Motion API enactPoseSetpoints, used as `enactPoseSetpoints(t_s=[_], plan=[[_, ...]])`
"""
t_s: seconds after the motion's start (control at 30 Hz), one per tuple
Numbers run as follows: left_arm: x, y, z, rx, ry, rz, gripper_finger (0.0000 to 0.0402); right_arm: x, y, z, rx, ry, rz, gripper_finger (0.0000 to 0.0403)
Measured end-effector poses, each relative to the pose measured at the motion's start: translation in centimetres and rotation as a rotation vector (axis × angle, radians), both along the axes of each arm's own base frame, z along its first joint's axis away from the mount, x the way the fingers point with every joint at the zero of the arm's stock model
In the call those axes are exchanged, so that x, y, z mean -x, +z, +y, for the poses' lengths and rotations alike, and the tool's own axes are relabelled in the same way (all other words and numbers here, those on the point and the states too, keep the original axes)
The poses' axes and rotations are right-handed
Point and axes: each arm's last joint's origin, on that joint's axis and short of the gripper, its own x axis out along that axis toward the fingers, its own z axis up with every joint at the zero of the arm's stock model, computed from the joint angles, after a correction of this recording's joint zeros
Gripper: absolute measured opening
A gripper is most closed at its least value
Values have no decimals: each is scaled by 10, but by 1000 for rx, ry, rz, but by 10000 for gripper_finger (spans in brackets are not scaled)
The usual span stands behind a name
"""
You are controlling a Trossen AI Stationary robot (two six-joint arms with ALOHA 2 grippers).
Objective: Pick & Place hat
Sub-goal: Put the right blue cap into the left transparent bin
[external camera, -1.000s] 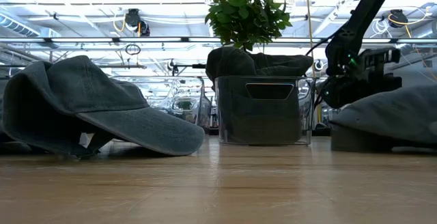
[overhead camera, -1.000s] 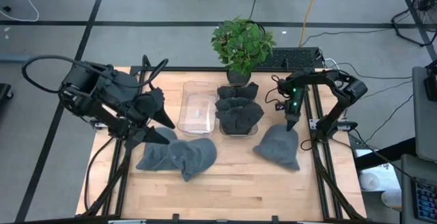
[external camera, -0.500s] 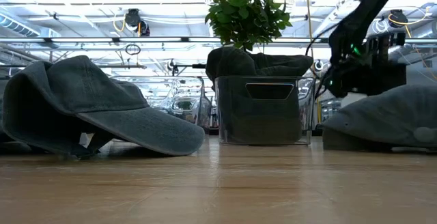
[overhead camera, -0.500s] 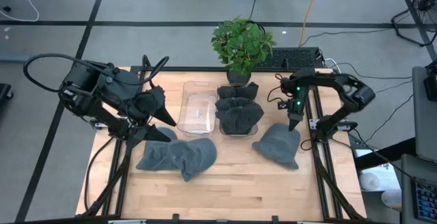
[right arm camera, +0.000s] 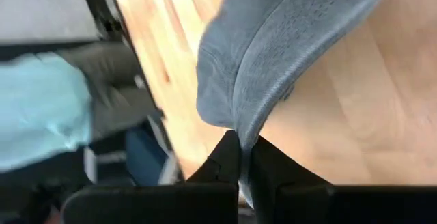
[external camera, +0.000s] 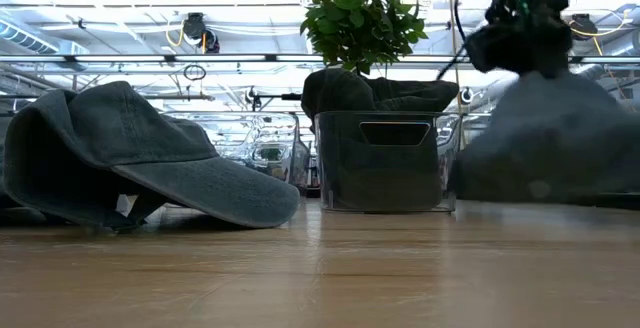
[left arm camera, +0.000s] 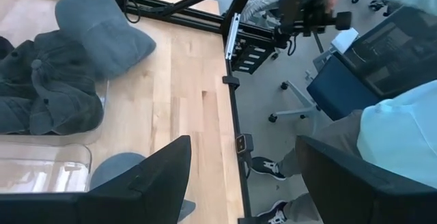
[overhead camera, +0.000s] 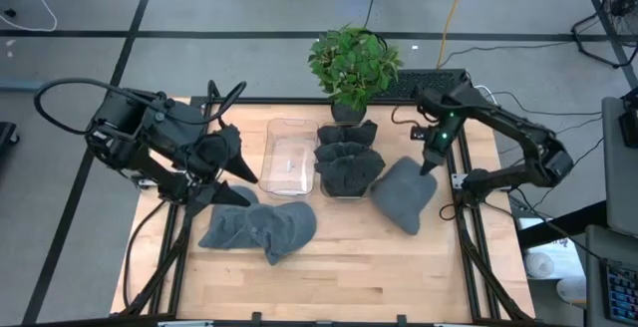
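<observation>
A grey hat [overhead camera: 404, 195] hangs from my right gripper [overhead camera: 427, 163] just right of the clear bin [overhead camera: 349, 172] that is filled with dark hats. In the low view this hat [external camera: 550, 138] is a blurred mass under the gripper [external camera: 520, 28]. Two more grey hats [overhead camera: 259, 229] lie crown-up on the table's near left, brim forward in the low view [external camera: 150, 163]. My left gripper [overhead camera: 234, 163] waits open above the table's left side, beside an empty clear bin [overhead camera: 289, 158]; its fingers stand wide apart [left arm camera: 242, 162]. My right gripper pinches the hat's edge [right arm camera: 247, 130] between its two shut fingers [right arm camera: 229, 157], coming from above and pointing down. The hat hangs below the fingers, tilted toward the table's near side. Whether its lower end [overhead camera: 407, 222] still touches the table, I cannot tell.
A potted plant [overhead camera: 354, 63] stands at the far edge behind the bins. A black frame rail [overhead camera: 461, 182] runs along the table's right side. A person in a light blue sleeve [left arm camera: 403, 128] sits beyond the near edge. Bare wood [overhead camera: 349, 267] lies along the near edge.
My right gripper has risen and moved a little toward the far edge, having shut on the hat. The hat has been drawn up from lying on the table and has shifted toward the filled bin.
</observation>
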Motion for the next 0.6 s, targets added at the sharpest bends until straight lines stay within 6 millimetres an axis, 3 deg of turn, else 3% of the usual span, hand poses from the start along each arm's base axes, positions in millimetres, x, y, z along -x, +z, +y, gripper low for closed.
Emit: enactPoseSetpoints(t_s=[0.37,0.6], plan=[[0,0,0,-4,16,0,269,-18,61,9,-28,-171,-44,0],[0,0,0,2,20,2,269,-11,92,37,-84,-271,-25,0]])
